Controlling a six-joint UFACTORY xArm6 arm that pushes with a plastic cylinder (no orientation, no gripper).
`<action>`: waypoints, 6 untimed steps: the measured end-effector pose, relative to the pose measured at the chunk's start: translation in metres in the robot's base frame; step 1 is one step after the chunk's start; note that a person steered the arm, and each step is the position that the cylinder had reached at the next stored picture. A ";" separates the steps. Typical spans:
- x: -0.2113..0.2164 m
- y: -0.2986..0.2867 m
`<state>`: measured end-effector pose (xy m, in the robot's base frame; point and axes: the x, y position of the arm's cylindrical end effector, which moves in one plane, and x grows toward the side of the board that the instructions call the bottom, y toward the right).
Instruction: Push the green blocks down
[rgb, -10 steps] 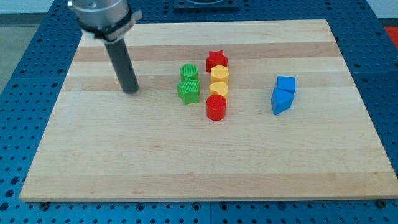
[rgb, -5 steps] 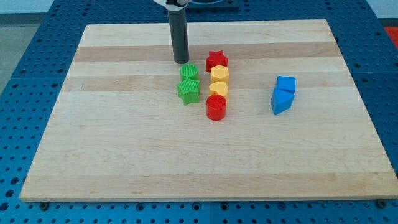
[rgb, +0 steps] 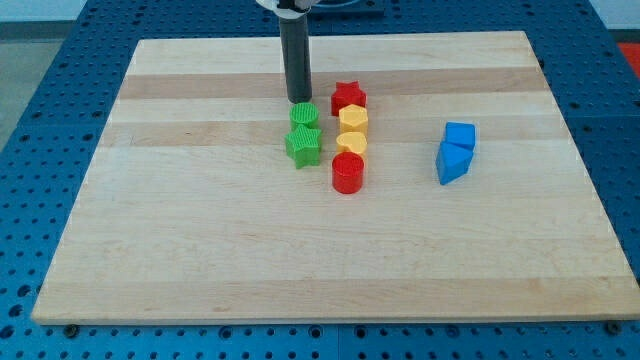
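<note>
Two green blocks sit near the board's middle: a small round green block (rgb: 304, 115) and, just below and touching it, a green star (rgb: 303, 145). My tip (rgb: 300, 100) stands right above the round green block, at its upper edge, very close or just touching. The dark rod rises straight up from there to the view's top.
A column stands right of the green blocks: red star (rgb: 348, 97), yellow hexagon (rgb: 353, 120), another yellow block (rgb: 351, 142), red cylinder (rgb: 347, 173). Two blue blocks (rgb: 456, 151) sit at the right. The wooden board (rgb: 200, 250) lies on a blue perforated table.
My tip swept from the board's left to above the green blocks, then shifted slightly right and down toward the round green block. The blocks have not moved.
</note>
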<state>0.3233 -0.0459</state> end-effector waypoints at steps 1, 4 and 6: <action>0.011 0.000; 0.035 -0.001; 0.073 -0.001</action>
<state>0.3961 -0.0465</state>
